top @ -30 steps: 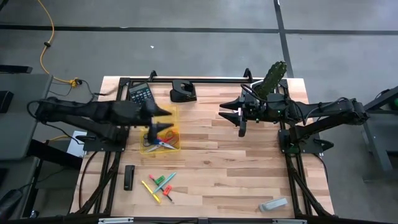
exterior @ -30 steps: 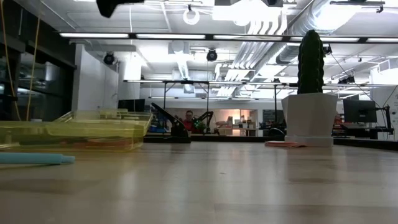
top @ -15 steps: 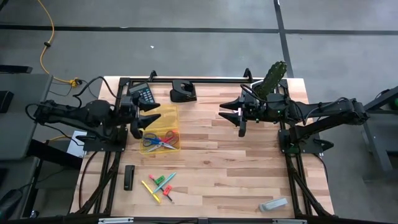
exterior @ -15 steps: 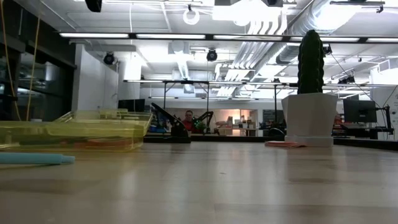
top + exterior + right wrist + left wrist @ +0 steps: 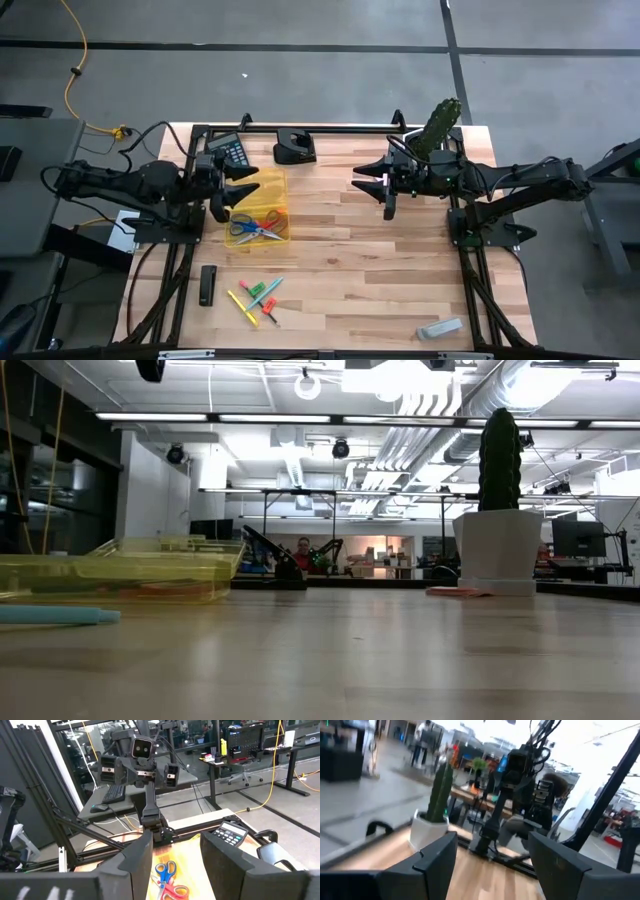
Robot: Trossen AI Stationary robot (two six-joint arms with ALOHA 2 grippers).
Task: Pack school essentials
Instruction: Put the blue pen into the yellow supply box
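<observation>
Currently: both scissors in yellow tray; pens loose on table.
Left gripper (jaws wide, empty) beside tray; right gripper parted, empty, waiting mid-table.

The tabletop is pale wood planks in a black frame. A yellow tray sits near the left edge, towards the back, with scissors inside. A calculator lies at the back left corner, and a black holder rests against the back edge. A cactus stands near the back right corner. Towards the front left lie a black bar and a loose cluster of pens. A grey block lies near the front right corner.
</observation>
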